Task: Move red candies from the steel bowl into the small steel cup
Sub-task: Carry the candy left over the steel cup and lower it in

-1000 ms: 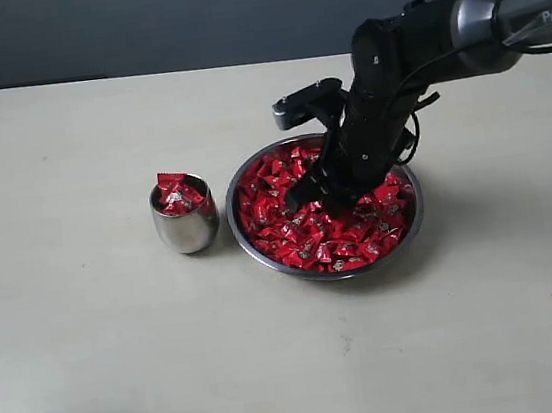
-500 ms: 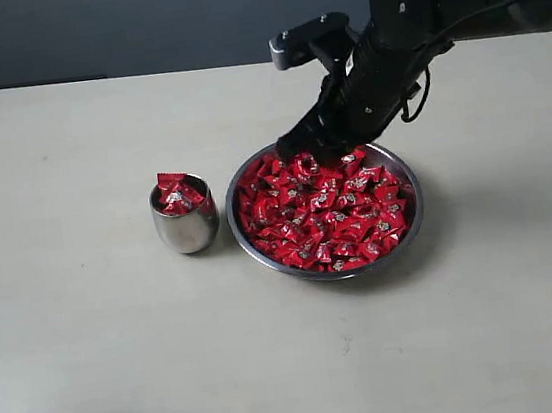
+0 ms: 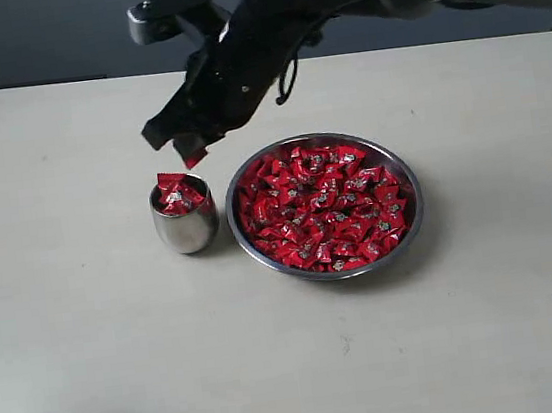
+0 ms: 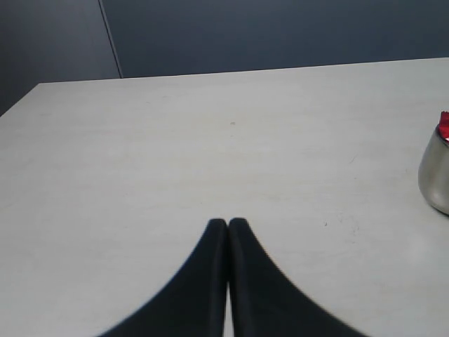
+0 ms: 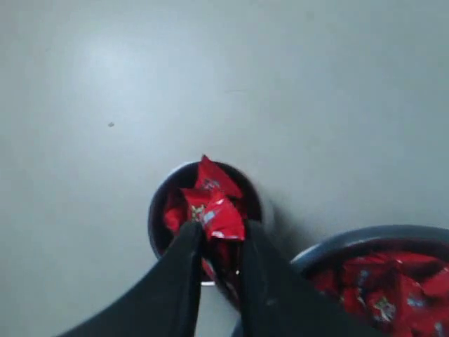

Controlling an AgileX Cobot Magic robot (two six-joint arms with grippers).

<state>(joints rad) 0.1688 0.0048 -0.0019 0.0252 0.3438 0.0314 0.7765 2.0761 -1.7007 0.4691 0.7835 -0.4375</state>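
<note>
Red candies [image 3: 326, 205] filled the wide steel bowl [image 3: 413, 235] on a pale table [image 3: 91, 340]. The cup [image 3: 189, 232] stood just beside the bowl's left rim in the exterior view. It was heaped with wrapped candies whose twisted ends poked above its lip. The right gripper [image 3: 187, 153], on an arm reaching across from the right side, hung directly above the cup. Its black fingers [image 5: 188, 246] pinched a single red candy [image 5: 223, 219] by the wrapper. In the exterior view that candy was just above the cup's heap and did not touch it. The right wrist camera looked straight down past the pinched candy into the mouth of the cup, and an arc of the bowl showed beside the cup. The left gripper [image 4: 228, 225] pointed across bare table away from the bowl, its two fingertips pressed together. Only the cup's curved steel side and a bit of red candy at its top showed at the edge of the left wrist camera's picture.
</note>
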